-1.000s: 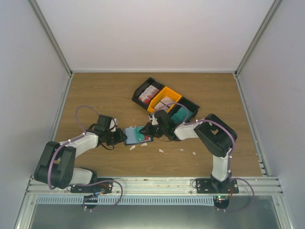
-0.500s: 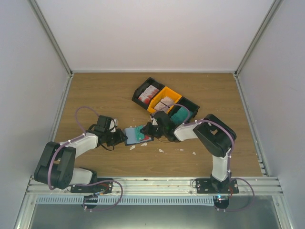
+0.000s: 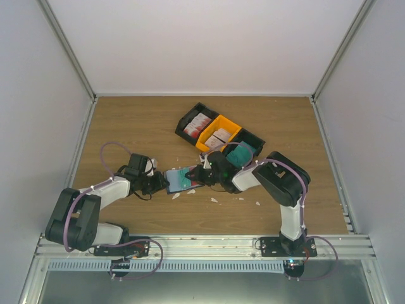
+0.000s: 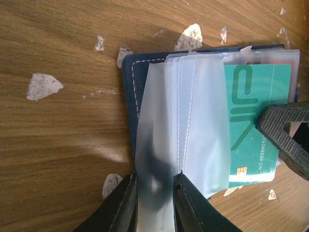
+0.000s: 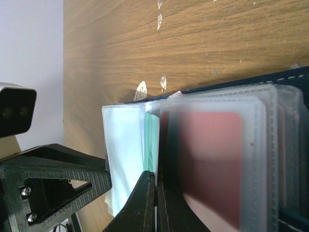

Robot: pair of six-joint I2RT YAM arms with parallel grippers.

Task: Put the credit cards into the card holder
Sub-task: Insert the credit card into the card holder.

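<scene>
The navy card holder point(image 3: 179, 180) lies open on the wooden table between my two grippers, its clear sleeves fanned out. My left gripper point(image 3: 159, 183) is partly open at one clear sleeve point(image 4: 161, 111) at the holder's left side point(image 4: 129, 82). My right gripper point(image 3: 201, 177) is shut on the edge of a green card point(image 4: 251, 121) that lies partly inside a sleeve. In the right wrist view the jaws point(image 5: 157, 178) pinch beside the green card's edge point(image 5: 151, 137). A red card point(image 5: 207, 159) sits in the neighbouring sleeve. More red-and-white cards point(image 3: 197, 123) lie in the far black tray.
A black tray point(image 3: 187, 118), an orange tray point(image 3: 223, 124) and a second black tray point(image 3: 255, 140) with teal cards stand in a row behind the right gripper. Torn white scraps point(image 3: 214, 200) dot the table near the holder. The enclosure walls stand at both sides.
My right gripper has stayed nearly in place at the holder with the green card. The left gripper has stayed where it was, partly open at the sleeve.
</scene>
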